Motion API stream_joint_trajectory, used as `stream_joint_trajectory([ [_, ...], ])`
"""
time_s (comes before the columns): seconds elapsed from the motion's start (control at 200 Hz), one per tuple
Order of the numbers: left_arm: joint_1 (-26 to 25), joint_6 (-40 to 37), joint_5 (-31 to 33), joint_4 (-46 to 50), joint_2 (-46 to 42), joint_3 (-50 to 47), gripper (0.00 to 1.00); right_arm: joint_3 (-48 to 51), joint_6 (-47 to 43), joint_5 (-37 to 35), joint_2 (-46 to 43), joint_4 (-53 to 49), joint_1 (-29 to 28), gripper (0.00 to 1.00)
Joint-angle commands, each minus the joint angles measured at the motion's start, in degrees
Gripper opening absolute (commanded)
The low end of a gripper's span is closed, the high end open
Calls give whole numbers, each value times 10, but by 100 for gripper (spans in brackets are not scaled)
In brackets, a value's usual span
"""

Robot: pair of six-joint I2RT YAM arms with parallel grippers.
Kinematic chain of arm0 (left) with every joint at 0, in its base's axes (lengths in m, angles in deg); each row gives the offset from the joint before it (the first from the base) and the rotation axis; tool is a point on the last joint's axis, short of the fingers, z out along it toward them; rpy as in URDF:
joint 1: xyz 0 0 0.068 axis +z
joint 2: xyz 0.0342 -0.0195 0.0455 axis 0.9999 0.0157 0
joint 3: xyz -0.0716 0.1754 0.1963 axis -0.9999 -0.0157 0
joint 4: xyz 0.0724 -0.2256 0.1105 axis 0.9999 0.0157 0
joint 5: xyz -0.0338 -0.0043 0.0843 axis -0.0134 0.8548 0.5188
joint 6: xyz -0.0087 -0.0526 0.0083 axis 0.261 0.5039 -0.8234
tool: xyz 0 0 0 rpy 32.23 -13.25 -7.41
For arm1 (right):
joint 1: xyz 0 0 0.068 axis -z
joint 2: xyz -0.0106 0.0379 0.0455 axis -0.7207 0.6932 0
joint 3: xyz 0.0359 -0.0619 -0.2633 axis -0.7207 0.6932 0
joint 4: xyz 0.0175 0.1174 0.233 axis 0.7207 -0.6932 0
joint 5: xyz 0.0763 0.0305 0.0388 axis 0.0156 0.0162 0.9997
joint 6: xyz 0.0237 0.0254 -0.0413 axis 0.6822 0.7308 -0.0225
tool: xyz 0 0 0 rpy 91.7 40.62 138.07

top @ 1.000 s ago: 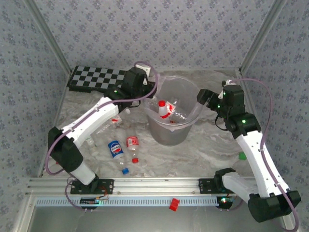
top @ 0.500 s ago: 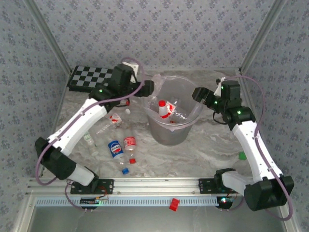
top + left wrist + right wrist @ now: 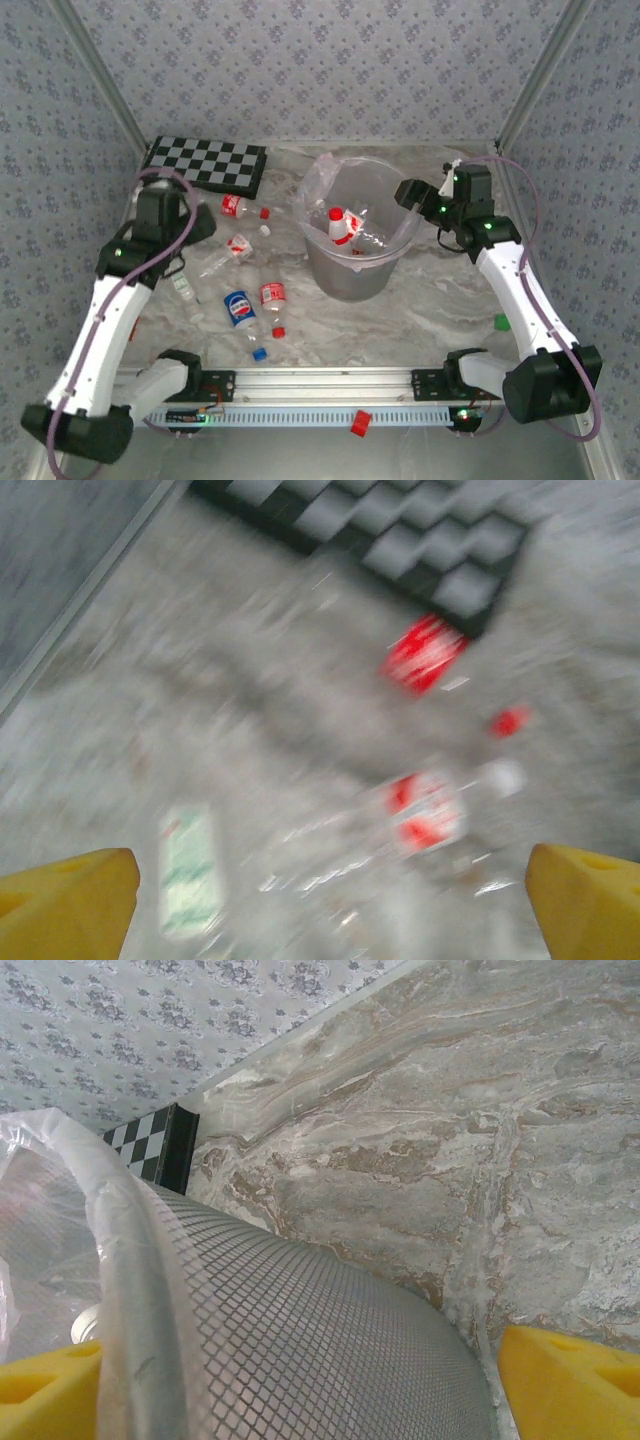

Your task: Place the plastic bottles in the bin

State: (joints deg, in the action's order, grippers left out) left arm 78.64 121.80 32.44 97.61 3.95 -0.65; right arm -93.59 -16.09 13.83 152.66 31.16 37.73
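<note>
Clear plastic bottles lay left of centre, where the left gripper, jaws spread, had returned from the bin; right gripper likewise spread.

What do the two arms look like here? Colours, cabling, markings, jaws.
The left arm and right arm both have white rounded link shells between black joint housings. A thin lilac cable loops out near each wrist and runs along the arm. A small green light glows near each wrist. The jaws carry yellow pads, seen in both wrist views.
</note>
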Motion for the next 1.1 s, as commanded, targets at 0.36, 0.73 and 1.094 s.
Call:
stream_joint_trajectory([
  [0.36, 50, 161, -66, -8, -86, -261, 81, 9, 10, 17, -4, 18, 16, 91],
  [0.73, 56, 188, -54, -118, -86, -372, 70, 15, 16, 19, -12, 22, 21, 91],
  [1.094, 55, 186, -18, -75, -175, -352, 39, 20, 33, 31, -20, 34, 19, 91],
])
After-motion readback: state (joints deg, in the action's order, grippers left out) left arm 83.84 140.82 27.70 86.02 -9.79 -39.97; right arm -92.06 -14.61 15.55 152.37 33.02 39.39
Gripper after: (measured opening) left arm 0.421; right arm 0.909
